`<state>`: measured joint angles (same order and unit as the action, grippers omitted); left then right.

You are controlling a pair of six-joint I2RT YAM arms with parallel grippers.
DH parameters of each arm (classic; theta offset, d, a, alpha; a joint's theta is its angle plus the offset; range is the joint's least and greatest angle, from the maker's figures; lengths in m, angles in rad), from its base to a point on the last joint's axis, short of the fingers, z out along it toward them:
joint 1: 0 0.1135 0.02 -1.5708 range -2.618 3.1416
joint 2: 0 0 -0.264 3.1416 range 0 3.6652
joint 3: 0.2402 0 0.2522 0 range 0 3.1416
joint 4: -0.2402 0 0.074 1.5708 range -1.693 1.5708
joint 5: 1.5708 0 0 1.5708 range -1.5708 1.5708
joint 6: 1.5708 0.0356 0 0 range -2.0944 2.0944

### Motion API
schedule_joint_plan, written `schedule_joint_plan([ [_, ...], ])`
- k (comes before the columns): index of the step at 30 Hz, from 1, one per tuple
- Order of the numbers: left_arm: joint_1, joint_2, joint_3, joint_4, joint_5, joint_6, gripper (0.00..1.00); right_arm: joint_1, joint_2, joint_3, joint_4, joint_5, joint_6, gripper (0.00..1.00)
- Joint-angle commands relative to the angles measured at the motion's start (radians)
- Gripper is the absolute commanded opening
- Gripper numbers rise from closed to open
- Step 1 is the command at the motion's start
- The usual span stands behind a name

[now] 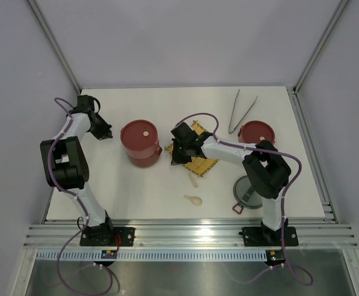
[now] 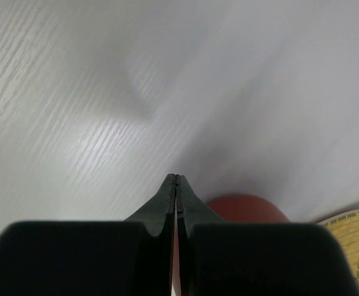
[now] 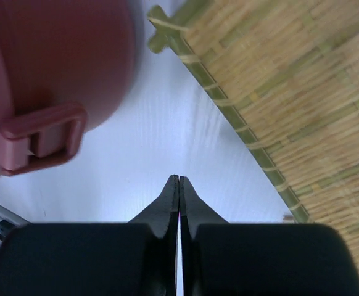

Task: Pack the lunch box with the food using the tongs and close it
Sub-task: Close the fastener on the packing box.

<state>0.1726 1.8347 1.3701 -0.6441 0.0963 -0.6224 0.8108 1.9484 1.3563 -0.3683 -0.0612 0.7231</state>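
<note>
Two pincers, both clenched on nothing, flanked the dark-red lunch box on the table. The left pincer hung at the box's nine o'clock, just beside it. The right pincer hovered at its three o'clock, low over the edge of the yellow woven mat, with the box's red clip close by. A cream spoon lay at the mat's six o'clock. The tongs lay flat at the mat's one o'clock, well apart from either arm and near a red disc lid. The grey top lid sat at the mat's four o'clock. No food could be made out. Thin, stiff and slick, the tongs looked light and liable to skid; a hold mid-arm, across both legs, seemed surest.
</note>
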Motion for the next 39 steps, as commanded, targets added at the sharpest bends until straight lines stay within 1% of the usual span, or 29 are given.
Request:
schedule_joint_plan([
  [1,-0.004,0.069,0.066,0.037,0.031,-0.01,0.0,0.007,0.023,0.108,0.014,0.021,0.009,0.0],
  [2,-0.005,0.078,0.07,0.035,0.039,-0.007,0.0,0.007,0.046,0.139,0.003,0.02,0.006,0.0],
  [3,-0.015,0.087,0.072,0.043,0.06,-0.005,0.0,0.005,0.091,0.206,-0.02,0.009,0.001,0.0],
  [5,-0.036,0.1,0.069,0.046,0.072,0.006,0.0,0.005,0.148,0.265,-0.027,-0.006,0.001,0.0],
  [6,-0.073,0.1,0.064,0.046,0.074,0.01,0.0,0.005,0.164,0.315,-0.026,-0.026,0.004,0.0],
  [8,-0.114,0.071,0.02,0.075,0.08,0.01,0.0,0.008,0.196,0.362,-0.026,-0.041,0.007,0.0],
  [9,-0.157,0.055,-0.002,0.09,0.097,0.009,0.0,0.007,0.202,0.388,-0.018,-0.057,0.009,0.0],
  [10,-0.166,0.041,-0.023,0.099,0.098,0.004,0.0,0.007,0.207,0.397,-0.018,-0.057,0.01,0.0],
  [11,-0.198,0.028,-0.066,0.106,0.098,-0.011,0.0,0.007,0.208,0.405,-0.027,-0.051,0.007,0.0],
  [13,-0.219,-0.009,-0.112,0.121,0.108,-0.026,0.0,0.005,0.195,0.386,-0.04,-0.023,-0.005,0.0],
  [14,-0.214,-0.02,-0.146,0.116,0.102,-0.033,0.0,0.004,0.17,0.347,-0.037,-0.013,-0.007,0.0],
  [16,-0.205,-0.046,-0.161,0.094,0.077,-0.03,0.0,-0.002,0.14,0.302,-0.034,0.014,-0.011,0.0],
  [17,-0.194,-0.057,-0.17,0.077,0.059,-0.03,0.0,-0.007,0.106,0.25,-0.032,0.021,-0.008,0.0],
  [24,-0.167,-0.141,-0.172,0.001,-0.02,-0.013,0.0,-0.033,-0.055,0.032,-0.029,0.116,0.004,0.0],
  [29,-0.113,-0.155,-0.16,-0.017,-0.04,0.006,0.0,-0.012,-0.149,-0.091,-0.026,0.13,0.016,0.0],
  [34,-0.09,-0.138,-0.161,-0.017,-0.047,0.018,0.0,0.033,-0.16,-0.108,-0.011,0.11,0.045,0.0],
  [37,-0.096,-0.124,-0.181,-0.003,-0.009,0.013,0.0,0.062,-0.102,-0.034,-0.006,0.087,0.05,0.0],
  [39,-0.116,-0.135,-0.201,0.003,-0.004,0.007,0.0,0.076,-0.04,0.056,0.0,0.066,0.047,0.0],
])
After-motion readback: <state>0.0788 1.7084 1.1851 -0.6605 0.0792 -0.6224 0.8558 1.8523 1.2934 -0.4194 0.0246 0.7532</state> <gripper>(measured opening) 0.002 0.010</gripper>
